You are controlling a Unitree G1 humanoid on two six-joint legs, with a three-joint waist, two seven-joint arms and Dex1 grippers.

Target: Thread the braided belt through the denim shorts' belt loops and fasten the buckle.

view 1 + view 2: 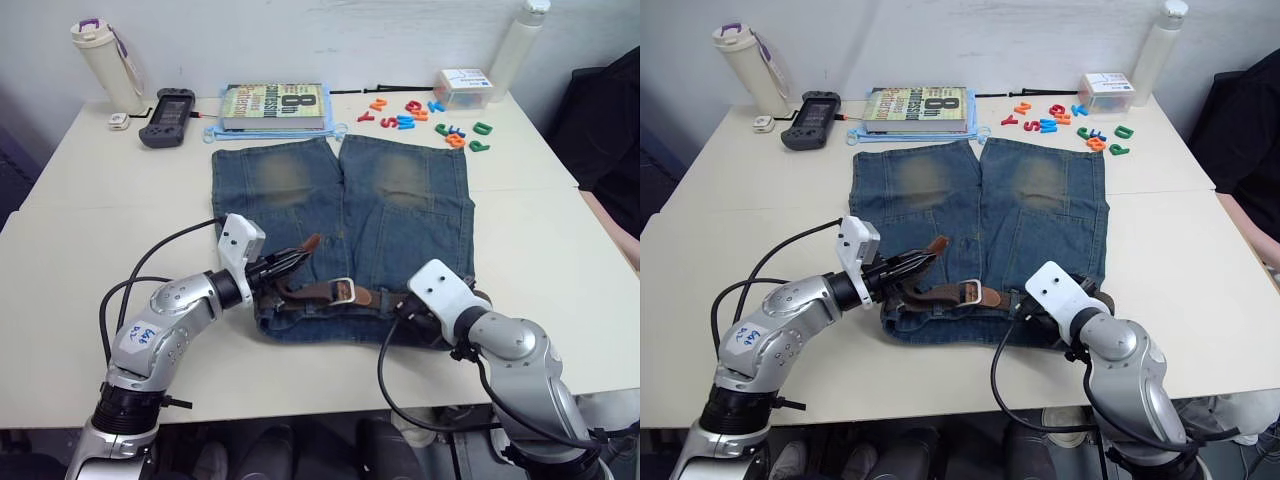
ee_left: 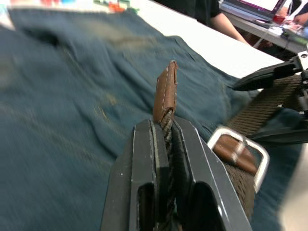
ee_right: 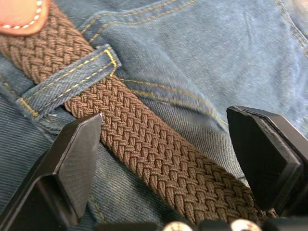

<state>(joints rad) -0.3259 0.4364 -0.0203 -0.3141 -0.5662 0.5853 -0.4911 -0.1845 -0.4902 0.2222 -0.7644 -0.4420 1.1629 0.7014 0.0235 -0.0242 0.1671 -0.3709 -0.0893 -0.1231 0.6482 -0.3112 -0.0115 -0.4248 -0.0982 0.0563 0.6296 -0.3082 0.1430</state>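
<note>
White tabletop (image 1: 90,200), denim shorts (image 1: 340,215) flat on it with the waistband toward me.
Nearest, my right gripper (image 3: 168,159) stands apart over the braided belt (image 3: 144,144), which runs under one of the belt loops (image 3: 67,79). My left gripper (image 2: 163,159) is clamped on the belt's tan tip, beside the buckle (image 1: 343,291). Beyond the shorts lie a book (image 1: 275,105) and coloured letters (image 1: 440,120).

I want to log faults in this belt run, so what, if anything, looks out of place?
The braided belt's tan tip sticks up off the denim shorts, pinched in the left gripper, not lying flat past the buckle. The right gripper's jaws stand open astride the belt. Nothing looks spilled or damaged.
</note>
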